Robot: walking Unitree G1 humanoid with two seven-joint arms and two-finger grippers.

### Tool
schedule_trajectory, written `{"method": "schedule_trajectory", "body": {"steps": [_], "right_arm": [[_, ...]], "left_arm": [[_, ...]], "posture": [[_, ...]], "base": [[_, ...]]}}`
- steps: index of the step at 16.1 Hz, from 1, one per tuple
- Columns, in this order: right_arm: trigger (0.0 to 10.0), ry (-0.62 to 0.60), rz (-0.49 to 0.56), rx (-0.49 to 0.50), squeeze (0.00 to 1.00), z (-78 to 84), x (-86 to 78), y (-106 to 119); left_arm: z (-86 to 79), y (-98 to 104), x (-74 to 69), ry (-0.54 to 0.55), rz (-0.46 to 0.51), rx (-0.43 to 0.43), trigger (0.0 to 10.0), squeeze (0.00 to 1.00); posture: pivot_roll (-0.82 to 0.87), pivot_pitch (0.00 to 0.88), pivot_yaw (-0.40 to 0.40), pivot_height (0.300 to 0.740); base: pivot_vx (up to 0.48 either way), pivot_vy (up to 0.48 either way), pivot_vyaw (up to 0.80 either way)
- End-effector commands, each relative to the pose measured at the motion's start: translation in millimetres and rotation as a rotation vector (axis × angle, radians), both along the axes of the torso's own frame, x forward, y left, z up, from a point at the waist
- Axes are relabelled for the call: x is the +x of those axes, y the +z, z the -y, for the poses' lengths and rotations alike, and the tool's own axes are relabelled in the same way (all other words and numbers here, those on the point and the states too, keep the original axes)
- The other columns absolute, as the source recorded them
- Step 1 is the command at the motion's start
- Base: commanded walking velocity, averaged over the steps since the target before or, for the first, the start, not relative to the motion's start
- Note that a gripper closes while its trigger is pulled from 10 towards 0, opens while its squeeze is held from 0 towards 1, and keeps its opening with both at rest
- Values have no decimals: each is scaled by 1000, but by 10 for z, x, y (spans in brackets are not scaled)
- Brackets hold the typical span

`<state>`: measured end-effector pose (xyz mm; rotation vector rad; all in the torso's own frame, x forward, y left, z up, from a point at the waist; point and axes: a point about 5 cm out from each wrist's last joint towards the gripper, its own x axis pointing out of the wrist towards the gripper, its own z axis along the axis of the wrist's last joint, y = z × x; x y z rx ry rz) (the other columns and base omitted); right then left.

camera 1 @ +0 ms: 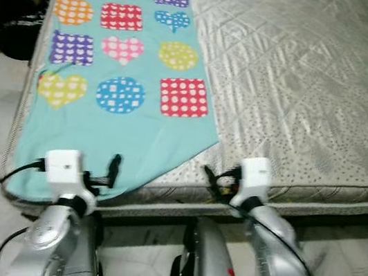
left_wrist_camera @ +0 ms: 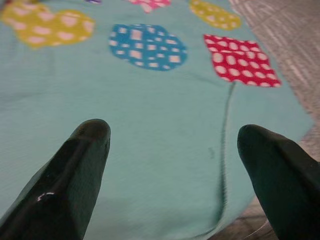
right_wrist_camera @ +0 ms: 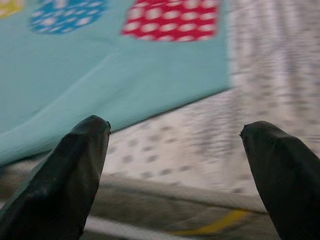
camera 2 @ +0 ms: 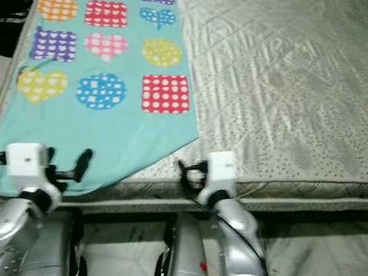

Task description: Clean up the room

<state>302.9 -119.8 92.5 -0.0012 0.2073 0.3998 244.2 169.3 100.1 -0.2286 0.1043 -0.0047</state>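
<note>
Lying along the left side of the mattress (camera 1: 303, 94) in the eye views, turquoise blanket (camera 1: 101, 132) with coloured patches; hovering over its near edge in the left wrist view, left gripper (left_wrist_camera: 172, 145), fingers apart; hanging at the mattress edge beside its corner in the right wrist view, right gripper (right_wrist_camera: 175, 145), fingers apart.

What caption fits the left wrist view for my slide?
Left gripper open over the turquoise blanket, near its corner on the bed.

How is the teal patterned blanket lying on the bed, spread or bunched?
Spread flat. The blanket lies mostly smooth along the mattress's left side, its near edge cut diagonally, a crease running to it from the red patch.
</note>
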Motion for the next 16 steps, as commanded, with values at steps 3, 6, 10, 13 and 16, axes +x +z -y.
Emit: {"method": "schedule_trajectory", "body": {"steps": [3,6,10,13,16], "right_arm": [[10000,-3,-2,-25,0,49,-24,-33],[10000,-6,-1,-22,0,40,-29,-37],[10000,-82,-23,33,0,86,36,-26],[10000,-83,0,-2,0,89,55,-12],[10000,-115,-4,16,0,95,83,-15]], "left_arm": [[9,-39,-21,6,-22,-3,10000,0],[15,-43,-26,7,-25,-4,10000,0],[6,-41,-44,11,-32,0,10000,0],[-6,-40,-50,11,-35,5,10000,0],[-5,-33,-37,6,-34,9,10000,0]], "posture": [[-38,252,-67,566],[-36,254,-65,566],[-20,261,-63,566],[-15,259,-58,566],[-10,257,-53,566]], "base": [[0,0,544],[0,0,363],[0,0,0],[0,0,533],[0,0,800]]}}
